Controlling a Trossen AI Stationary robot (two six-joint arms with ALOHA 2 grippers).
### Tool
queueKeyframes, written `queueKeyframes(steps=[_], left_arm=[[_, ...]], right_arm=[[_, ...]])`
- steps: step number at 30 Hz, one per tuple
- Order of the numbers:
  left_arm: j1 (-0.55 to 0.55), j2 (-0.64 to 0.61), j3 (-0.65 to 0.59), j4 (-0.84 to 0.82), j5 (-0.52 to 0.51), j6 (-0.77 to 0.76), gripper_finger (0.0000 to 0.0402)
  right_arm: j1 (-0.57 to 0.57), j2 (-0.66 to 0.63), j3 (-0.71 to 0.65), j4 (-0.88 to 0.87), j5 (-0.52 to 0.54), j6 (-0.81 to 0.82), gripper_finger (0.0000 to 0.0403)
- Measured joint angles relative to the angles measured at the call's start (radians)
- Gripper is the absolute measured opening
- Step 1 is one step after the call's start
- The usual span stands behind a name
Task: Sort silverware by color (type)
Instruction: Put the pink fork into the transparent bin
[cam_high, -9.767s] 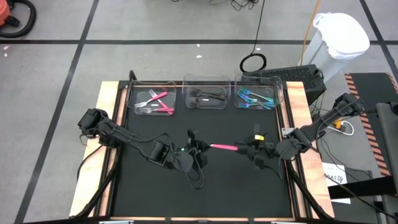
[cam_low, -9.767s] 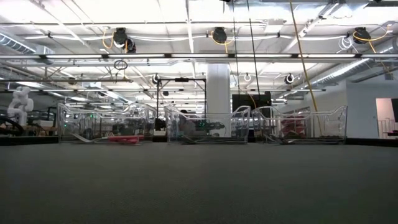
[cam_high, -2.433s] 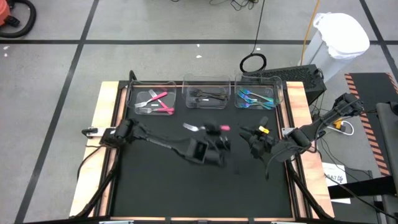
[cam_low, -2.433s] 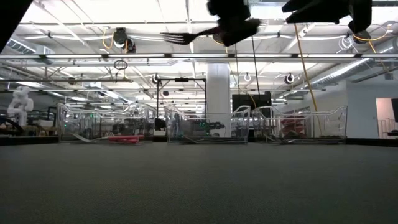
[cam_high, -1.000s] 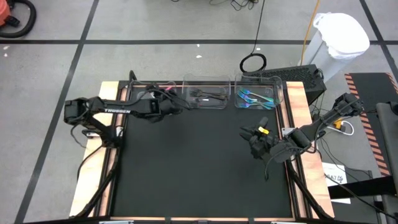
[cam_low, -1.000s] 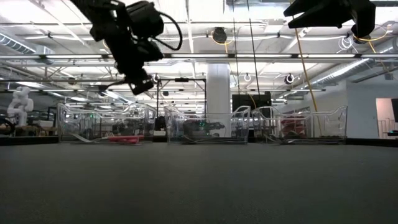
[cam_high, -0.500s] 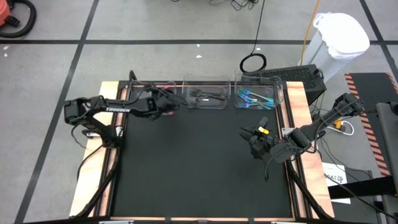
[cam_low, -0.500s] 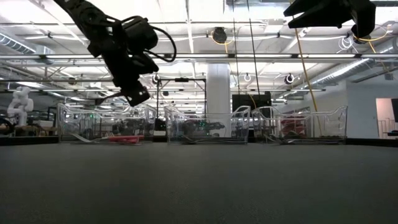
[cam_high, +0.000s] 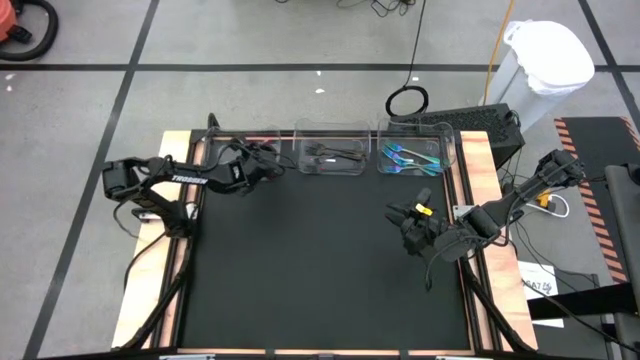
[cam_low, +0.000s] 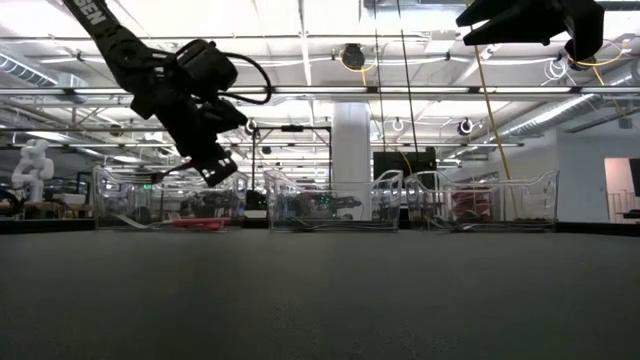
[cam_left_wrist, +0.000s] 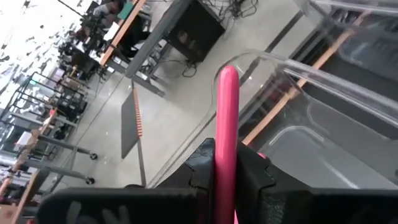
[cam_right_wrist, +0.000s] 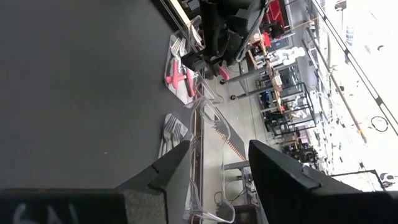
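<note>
The near half of the black table (cam_high: 320, 290) carries nothing to sort. At about three o'clock the right gripper (cam_high: 405, 222) hovers above the mat with its fingers spread and nothing between them; that arm is waiting.

Farther back, at about eleven o'clock, the left gripper (cam_left_wrist: 225, 163) hangs over the left bin (cam_high: 215, 170) and pinches a pink-handled fork (cam_left_wrist: 226, 124) by its handle. The handle sticks out past the fingertips; the head is hidden behind the gripper, so which way it faces is hard to tell. Other pink pieces (cam_right_wrist: 177, 78) already lie in that bin.

Along the far edge, from eleven to one o'clock, stand three clear bins. The middle bin (cam_high: 335, 135) holds black cutlery (cam_high: 335, 155), and the right bin (cam_high: 445, 150) holds teal cutlery (cam_high: 410, 158).

The fork looks light, stiff and smooth, so it would likely pivot in a loose pinch. A grip at mid-handle seems soundest. It should take a short drop without harm, though the thin bin walls could snag a long end.
</note>
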Motion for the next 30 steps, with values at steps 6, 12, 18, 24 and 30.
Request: queueKeyframes(steps=[6,12,18,24,30], left_arm=[[-0.005,0.001,-0.001,0.023,0.0,0.084,0.0035],[-0.007,0.001,0.0,0.041,0.0,0.183,0.0035],[0.04,0.001,0.0,0.053,0.116,0.304,0.0035],[0.134,0.001,0.0,0.052,0.209,0.281,0.0035],[0.139,0.001,0.0,0.041,0.214,0.28,0.0044]], right_arm=[[0.0,0.0,0.0,0.0,0.0,0.0,0.016],[0.0,0.0,0.0,0.0,0.0,0.0,0.016],[0.0,0.0,0.0,0.0,-0.001,0.0,0.016],[0.0,0.0,0.0,0.0,-0.001,0.011,0.016],[0.0,0.0,0.0,0.0,-0.001,0.011,0.016]])
